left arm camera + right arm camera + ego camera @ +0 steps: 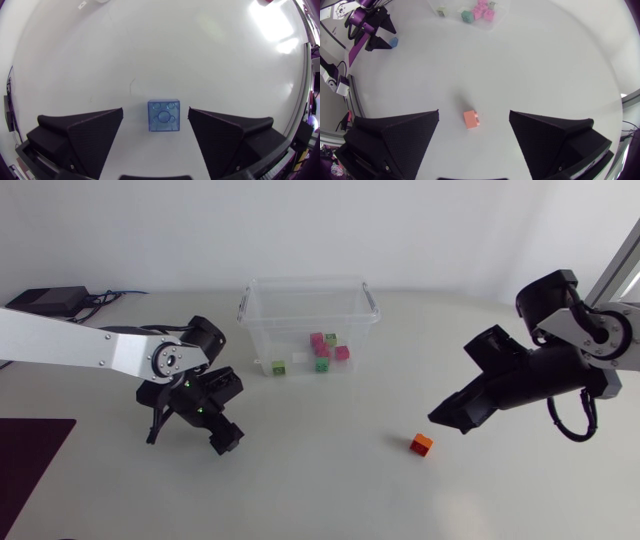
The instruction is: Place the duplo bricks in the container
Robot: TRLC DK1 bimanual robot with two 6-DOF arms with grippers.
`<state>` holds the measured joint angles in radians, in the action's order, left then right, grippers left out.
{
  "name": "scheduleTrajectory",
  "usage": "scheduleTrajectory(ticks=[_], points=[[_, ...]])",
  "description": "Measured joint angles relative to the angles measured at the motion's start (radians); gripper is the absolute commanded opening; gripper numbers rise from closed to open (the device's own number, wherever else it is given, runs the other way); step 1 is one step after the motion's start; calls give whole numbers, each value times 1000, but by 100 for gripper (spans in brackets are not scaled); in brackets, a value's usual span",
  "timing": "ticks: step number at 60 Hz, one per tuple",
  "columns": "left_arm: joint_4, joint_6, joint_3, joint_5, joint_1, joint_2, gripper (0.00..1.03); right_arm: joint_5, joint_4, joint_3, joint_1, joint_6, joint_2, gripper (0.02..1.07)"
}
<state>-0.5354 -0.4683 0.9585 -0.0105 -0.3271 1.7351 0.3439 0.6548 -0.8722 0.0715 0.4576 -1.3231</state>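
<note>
Two bricks lie outside the container, one under each arm.

**Left arm.** The translucent blue square duplo brick (163, 116) sits studs-up on the white table (165, 45), between the black wedge fingers of the left gripper (155, 111). The fingers are spread and grasp nothing, with bare table showing on both sides of the brick. The brick lies nearer one finger than the other. Judgement: centre the gripper first, or the nearer finger will likely push the brick sideways on closing. Close on the flat side walls, low down and below the studs.

**Right arm.** The small orange duplo brick (471, 119) lies on the table below the released fingers of the right gripper (474, 112), about midway between them and untouched. It is turned at a slight angle to the fingers. In the head view it is at lower centre-right, with the fingertips just up and right of it. Judgement: turn the wrist to square up with the brick before descending, since a corner grip on so small a piece could slip.

**Destination.** The clear plastic open-topped container (250, 320) stands at upper centre of the head view, well apart from both grippers. It already holds pink bricks and green bricks. Judgement: carry each brick above the rim and release it over the container's floor. Send the arms in one at a time to avoid a clash above the opening.
</note>
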Motion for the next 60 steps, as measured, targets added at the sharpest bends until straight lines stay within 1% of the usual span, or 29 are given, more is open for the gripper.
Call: scheduleTrajectory(ticks=[5, 6, 7, 8, 9, 10, 11, 15, 16, 18, 21, 25, 30, 33, 38, 40, 44, 49, 51, 55, 58, 60], points=[[19, -13, -10, -4, -2, 16, 75, 0, -5, 9, 2, 6, -14, 103], [23, -13, -12, -6, -2, 19, 68, 0, -5, 10, 2, 8, -16, 103], [25, -19, -14, -10, -2, 22, 65, 0, -5, 11, 4, 10, -18, 103], [27, -24, -16, -12, -2, 24, 58, -1, -7, 13, 5, 12, -19, 103], [31, -30, -18, -19, -2, 29, 55, 0, -11, 15, 6, 15, -21, 103], [32, -31, -19, -21, -2, 32, 47, -1, -14, 17, 8, 16, -23, 103], [36, -34, -21, -35, -2, 36, 42, -2, -18, 18, 12, 16, -24, 103], [41, -48, -22, -74, 2, 40, 40, -8, -31, 24, 22, 23, -29, 103], [41, -51, -23, -82, 3, 40, 36, -8, -31, 25, 24, 23, -31, 102], [41, -58, -24, -102, 4, 40, 31, -12, -36, 27, 31, 24, -34, 102], [40, -68, -25, -160, 16, 40, 24, -29, -53, 34, 46, 37, -40, 102], [41, -80, -27, -200, 35, 38, 24, -42, -56, 39, 60, 49, -53, 102], [37, -89, -34, -203, 49, 23, 24, -64, -58, 47, 82, 66, -69, 101], [30, -94, -38, -203, 50, 2, 24, -89, -61, 53, 101, 72, -82, 98], [17, -102, -42, -212, 50, -41, 24, -121, -85, 64, 126, 84, -102, 95], [10, -104, -42, -214, 50, -65, 24, -137, -101, 68, 137, 90, -115, 93], [-8, -105, -41, -217, 50, -111, 24, -151, -116, 69, 149, 96, -150, 92], [-43, -105, -33, -218, 50, -167, 24, -170, -144, 74, 158, 98, -195, 85], [-52, -105, -23, -218, 50, -184, 24, -175, -151, 76, 161, 98, -208, 79], [-71, -103, 12, -229, 50, -216, 24, -188, -170, 77, 164, 98, -232, 73], [-75, -95, 50, -251, 51, -237, 24, -196, -185, 80, 163, 98, -245, 61], [-77, -87, 73, -267, 53, -245, 24, -197, -191, 81, 163, 98, -251, 57]])
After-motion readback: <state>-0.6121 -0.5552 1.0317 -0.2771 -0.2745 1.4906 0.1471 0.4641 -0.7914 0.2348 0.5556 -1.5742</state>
